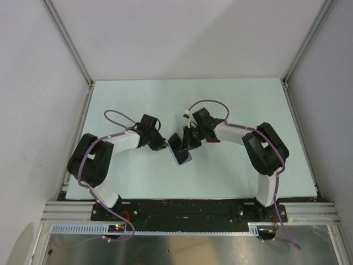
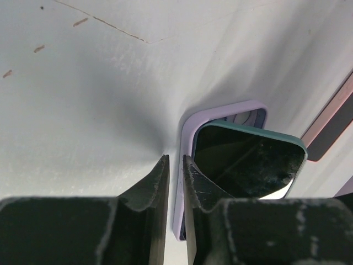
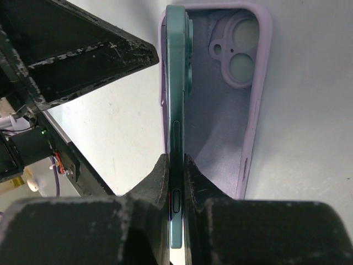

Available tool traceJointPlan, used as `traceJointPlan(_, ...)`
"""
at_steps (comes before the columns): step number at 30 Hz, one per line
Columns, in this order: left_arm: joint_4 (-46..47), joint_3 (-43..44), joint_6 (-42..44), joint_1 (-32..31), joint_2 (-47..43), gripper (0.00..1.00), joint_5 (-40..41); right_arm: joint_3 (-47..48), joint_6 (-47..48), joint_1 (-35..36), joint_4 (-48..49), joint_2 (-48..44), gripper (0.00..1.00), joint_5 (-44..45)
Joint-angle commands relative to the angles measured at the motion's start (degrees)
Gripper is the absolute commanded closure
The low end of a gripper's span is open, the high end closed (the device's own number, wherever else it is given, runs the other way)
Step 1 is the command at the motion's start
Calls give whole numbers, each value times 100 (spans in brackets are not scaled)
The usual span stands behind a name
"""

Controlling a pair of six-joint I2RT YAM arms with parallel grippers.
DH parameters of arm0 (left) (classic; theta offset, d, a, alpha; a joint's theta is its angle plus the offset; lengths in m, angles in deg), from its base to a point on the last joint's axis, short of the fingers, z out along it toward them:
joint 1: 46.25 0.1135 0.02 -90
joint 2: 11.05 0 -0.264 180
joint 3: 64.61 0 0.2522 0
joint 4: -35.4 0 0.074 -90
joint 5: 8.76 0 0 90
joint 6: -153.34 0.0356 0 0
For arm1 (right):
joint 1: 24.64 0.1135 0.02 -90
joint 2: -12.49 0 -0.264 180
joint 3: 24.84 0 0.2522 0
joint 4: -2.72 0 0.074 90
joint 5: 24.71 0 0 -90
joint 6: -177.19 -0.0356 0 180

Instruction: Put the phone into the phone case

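Teal green and thin, the phone [image 3: 176, 110] stands on its long edge in the middle of the bench [image 1: 248, 110]. It sits just inside the left wall of the phone case [image 3: 220, 121]. The phone is not lying flat in the case. From the left wrist camera its dark glass [image 2: 248, 160] leans up over the case, and one rounded corner of the case [image 2: 187, 124] peeks out behind it.

The case is soft lilac and lies open side up on the bench. Its fuzzy inside shows, with two round camera holes [image 3: 242, 49] at the far end.

The right hand [image 3: 175, 160] pinches the phone by its two flat faces, near the end closest to that camera. A little side button [image 3: 176, 201] shows between its fingers. From above, this hand [image 1: 190, 141] comes in from the right.

The left hand [image 2: 175, 160] is on the other side, right by the case's long edge. Its two fingers are almost together, with only a thin gap. A strip of lilac rim shows in that gap, but I cannot tell if the hand nips the rim or only sits over it. From above, it [image 1: 161, 146] is just left of the case [image 1: 185, 160].

The bench is pale and has a few small brown marks [image 2: 80, 22]. Purple cables [image 1: 118, 116] loop over both arms.
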Motion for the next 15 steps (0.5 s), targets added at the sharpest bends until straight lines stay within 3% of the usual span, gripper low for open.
traceJointPlan(1,153,223,173,-30,94,81,-99,60,-32,6,294,189,100,-10)
traceJointPlan(15,156,305,250,-30,60,81,-139,-250,7,75,276,272,98,388)
